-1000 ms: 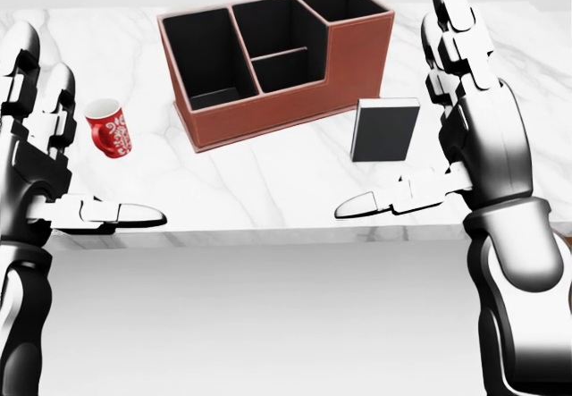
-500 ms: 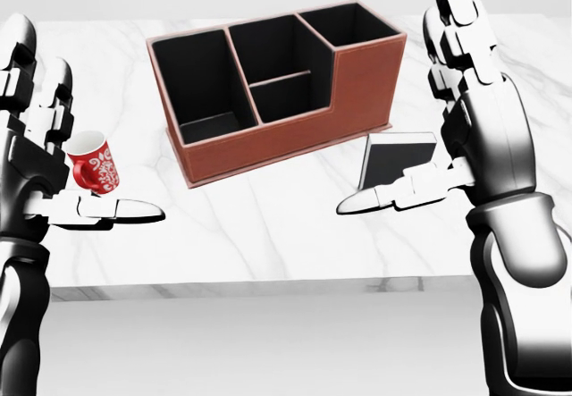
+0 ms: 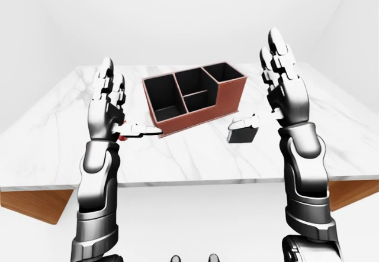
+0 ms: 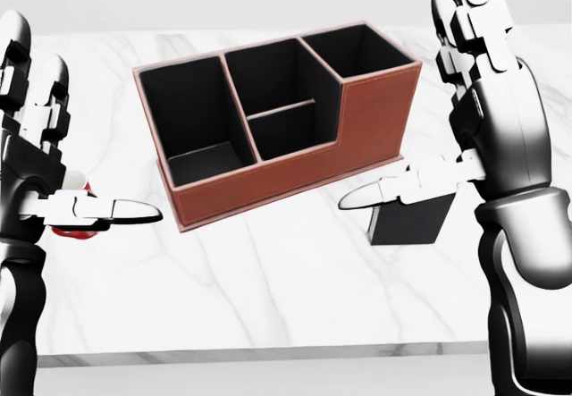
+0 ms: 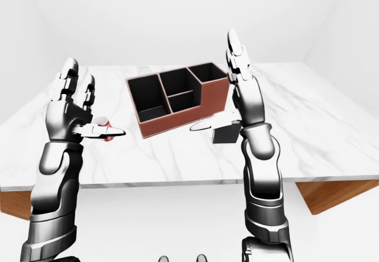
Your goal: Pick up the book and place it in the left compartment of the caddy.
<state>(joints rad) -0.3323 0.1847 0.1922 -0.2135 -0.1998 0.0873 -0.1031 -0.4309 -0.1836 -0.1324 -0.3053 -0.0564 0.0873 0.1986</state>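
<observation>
The caddy (image 4: 268, 186) is brown with black insides and stands in the middle of the head view; its wide left compartment (image 4: 201, 119) holds nothing. The black book (image 4: 408, 222) stands upright on the marble to the caddy's lower right. My right hand (image 4: 407, 101) is open, fingers pointing up, and its thumb (image 4: 398, 190) crosses just in front of the book's top edge without gripping it. At the left edge my left hand (image 4: 85, 119) is also open, apart from the caddy.
A red mug (image 5: 105, 122) stands left of the caddy, mostly hidden behind my left hand in the head view. The white marble table (image 4: 268, 307) has its near edge at the bottom of the head view. Wooden supports (image 3: 35, 204) show under the table's corners.
The camera has moved closer, so the caddy, book and mug sit lower and larger. The mug has slipped behind my left hand and the book behind my right thumb. Both hands stay open.
</observation>
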